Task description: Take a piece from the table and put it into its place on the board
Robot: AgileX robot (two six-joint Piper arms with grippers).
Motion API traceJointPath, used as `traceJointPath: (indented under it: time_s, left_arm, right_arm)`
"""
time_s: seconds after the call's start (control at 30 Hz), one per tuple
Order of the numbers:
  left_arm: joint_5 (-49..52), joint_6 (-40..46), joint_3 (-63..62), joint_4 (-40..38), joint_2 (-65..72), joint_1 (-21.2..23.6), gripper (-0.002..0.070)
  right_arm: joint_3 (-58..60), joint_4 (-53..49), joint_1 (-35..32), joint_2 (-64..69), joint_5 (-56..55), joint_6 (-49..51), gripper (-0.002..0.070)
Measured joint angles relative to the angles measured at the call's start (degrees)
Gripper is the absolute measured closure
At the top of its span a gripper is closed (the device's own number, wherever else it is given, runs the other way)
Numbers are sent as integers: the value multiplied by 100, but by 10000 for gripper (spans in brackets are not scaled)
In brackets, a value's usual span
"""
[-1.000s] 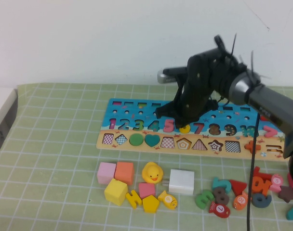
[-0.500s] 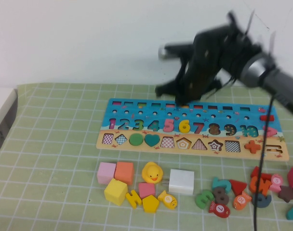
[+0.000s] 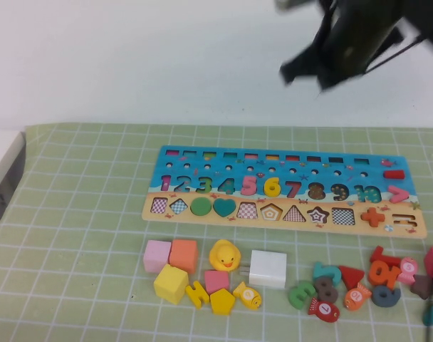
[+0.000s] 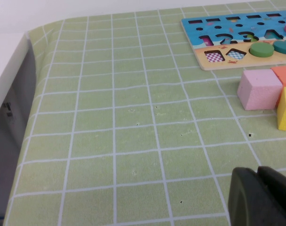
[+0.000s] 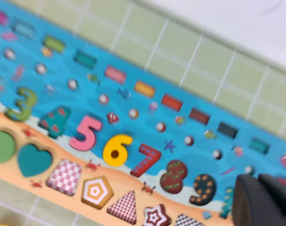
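— What do we see of the surface (image 3: pixel 81 214)?
— Green mat, white grid, pale wall behind. Our yellow 6 (image 3: pixel 272 187) sits flat in its slot on the board (image 3: pixel 202 160), between 5 and 7.
— The jaws?
— Right gripper (image 3: pixel 302 75) high above the board, shut and empty; left gripper (image 4: pixel 263 197) held well above table height — we cannot tell.

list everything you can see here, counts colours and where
board: 1, blue over tan, mid table
yellow 6: 1, seated in board's digit row
table: 1, light green grid mat
cubes: 4, pink, orange, yellow, small pink, near edge
duck: 1, yellow, beside cubes
white block: 1, right of duck
loose pieces: several, mixed colours, near right
left gripper: held well above table height, outside the high view
right gripper: raised above board, shut, empty
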Motion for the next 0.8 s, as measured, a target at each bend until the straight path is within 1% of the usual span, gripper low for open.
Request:
traceJointPath:
  time_s: [0.17, 0.53, 0.63, 0.8]
  left_arm:
    - [0, 0, 0, 0, 0, 0, 677]
    - [0, 0, 0, 0, 0, 0, 677]
    - [0, 0, 0, 0, 0, 0, 677]
    - [0, 0, 0, 0, 0, 0, 677]
  right_arm:
    - [282, 187, 0, -1015, 0, -122, 677]
    - [2612, 18, 0, -3260, 0, -136, 677]
    - [2940, -60, 0, -3689, 0, -148, 677]
    - [3022, -428, 0, -4177, 0, -160, 677]
